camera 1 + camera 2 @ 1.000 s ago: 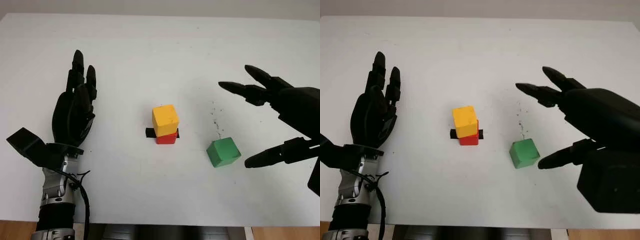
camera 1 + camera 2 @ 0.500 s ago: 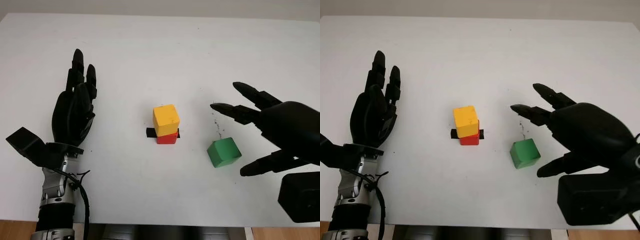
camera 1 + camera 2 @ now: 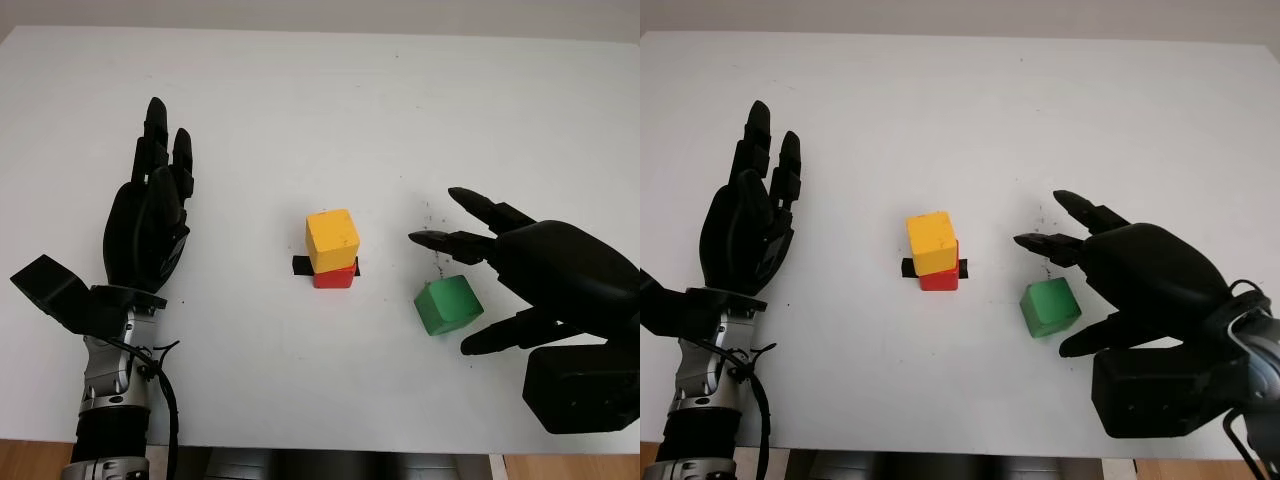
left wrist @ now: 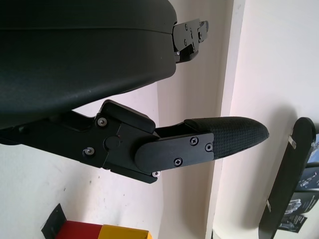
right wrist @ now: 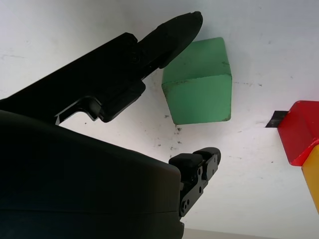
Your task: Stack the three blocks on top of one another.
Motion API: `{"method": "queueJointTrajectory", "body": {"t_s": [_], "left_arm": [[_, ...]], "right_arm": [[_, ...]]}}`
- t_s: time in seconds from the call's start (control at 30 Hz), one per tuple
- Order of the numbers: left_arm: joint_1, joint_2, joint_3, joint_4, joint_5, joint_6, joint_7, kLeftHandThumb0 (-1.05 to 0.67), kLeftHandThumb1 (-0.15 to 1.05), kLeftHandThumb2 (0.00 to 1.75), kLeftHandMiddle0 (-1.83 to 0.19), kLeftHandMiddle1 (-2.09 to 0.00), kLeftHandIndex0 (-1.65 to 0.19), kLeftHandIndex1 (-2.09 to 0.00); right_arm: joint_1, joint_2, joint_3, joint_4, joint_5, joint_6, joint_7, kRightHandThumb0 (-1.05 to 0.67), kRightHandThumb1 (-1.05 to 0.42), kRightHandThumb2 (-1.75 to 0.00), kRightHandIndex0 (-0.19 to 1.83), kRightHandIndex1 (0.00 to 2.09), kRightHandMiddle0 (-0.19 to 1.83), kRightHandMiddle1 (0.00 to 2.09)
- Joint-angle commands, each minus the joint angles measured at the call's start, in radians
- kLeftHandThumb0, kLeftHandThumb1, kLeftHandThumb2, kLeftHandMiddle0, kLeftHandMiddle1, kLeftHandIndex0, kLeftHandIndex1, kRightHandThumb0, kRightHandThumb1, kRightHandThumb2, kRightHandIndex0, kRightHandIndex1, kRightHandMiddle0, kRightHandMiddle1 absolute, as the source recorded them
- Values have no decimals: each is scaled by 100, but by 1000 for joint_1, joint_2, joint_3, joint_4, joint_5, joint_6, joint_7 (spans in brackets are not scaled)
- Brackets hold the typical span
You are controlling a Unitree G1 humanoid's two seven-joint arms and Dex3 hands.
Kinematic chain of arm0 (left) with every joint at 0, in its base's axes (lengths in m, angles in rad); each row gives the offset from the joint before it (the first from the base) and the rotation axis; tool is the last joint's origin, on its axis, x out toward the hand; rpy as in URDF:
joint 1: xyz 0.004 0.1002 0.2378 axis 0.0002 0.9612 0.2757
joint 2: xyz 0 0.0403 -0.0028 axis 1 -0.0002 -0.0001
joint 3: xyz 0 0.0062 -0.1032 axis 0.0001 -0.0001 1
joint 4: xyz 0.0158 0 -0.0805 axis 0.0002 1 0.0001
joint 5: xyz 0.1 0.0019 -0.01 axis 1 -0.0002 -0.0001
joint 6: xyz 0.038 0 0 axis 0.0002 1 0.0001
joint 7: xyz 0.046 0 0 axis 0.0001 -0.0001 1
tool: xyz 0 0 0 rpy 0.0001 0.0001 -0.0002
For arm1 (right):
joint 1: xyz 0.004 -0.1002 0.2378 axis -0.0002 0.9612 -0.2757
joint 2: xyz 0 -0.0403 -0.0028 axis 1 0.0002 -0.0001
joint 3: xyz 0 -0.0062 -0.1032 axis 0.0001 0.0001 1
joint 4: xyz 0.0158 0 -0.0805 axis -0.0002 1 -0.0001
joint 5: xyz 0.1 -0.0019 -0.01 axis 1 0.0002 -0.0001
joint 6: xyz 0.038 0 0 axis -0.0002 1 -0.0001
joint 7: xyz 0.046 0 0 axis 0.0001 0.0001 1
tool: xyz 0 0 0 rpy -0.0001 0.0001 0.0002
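Observation:
A yellow block (image 3: 331,240) sits on a red block (image 3: 334,275) at the middle of the white table, over a strip of black tape (image 3: 301,266). To their right lies a green block (image 3: 448,304), alone on the table. My right hand (image 3: 462,290) is open and hovers around the green block, two fingers (image 3: 470,222) behind it and the thumb (image 3: 500,334) at its near right side, not touching it. In the right wrist view the green block (image 5: 199,82) sits between the thumb and the other fingers. My left hand (image 3: 150,220) is open, raised at the left.
The white table (image 3: 320,110) stretches wide behind and around the blocks. Small dark specks (image 3: 432,240) mark the surface just behind the green block. The table's front edge (image 3: 330,447) runs close below both arms.
My right hand has moved left and down toward the green block, its fingers now around it. The left hand and all three blocks have stayed put.

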Motion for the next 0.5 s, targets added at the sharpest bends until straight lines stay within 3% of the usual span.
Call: {"method": "queueJointTrajectory", "body": {"t_s": [0.0, 0.27, 0.3, 0.4, 0.47], "left_arm": [[7, 8, 6, 3, 0, -7, -3, -84, 105, 58, 19, 0, 19, 0], [11, 5, 4, 1, 2, -10, -1, -83, 105, 59, 19, 0, 19, 0], [11, 5, 4, 2, 1, -11, -2, -83, 105, 59, 19, 0, 19, 0], [12, 5, 5, 1, 8, -16, 4, -83, 105, 59, 19, 0, 19, 0], [13, 5, 5, -1, 12, -16, 11, -84, 105, 58, 19, 0, 19, 0]], "right_arm": [[14, 17, 2, 6, 6, -9, -14, -59, -74, -6, -1, 7, 43, 12], [17, 57, -4, 43, 14, -65, -91, -51, -75, -6, 10, 10, 61, 22], [18, 59, -4, 47, 11, -69, -99, -49, -76, -6, 12, 8, 59, 32], [17, 65, -6, 53, 9, -69, -113, -45, -78, -5, 17, 6, 38, 87], [17, 65, -8, 55, 12, -69, -118, -43, -79, -6, 18, 6, 33, 101]]}}
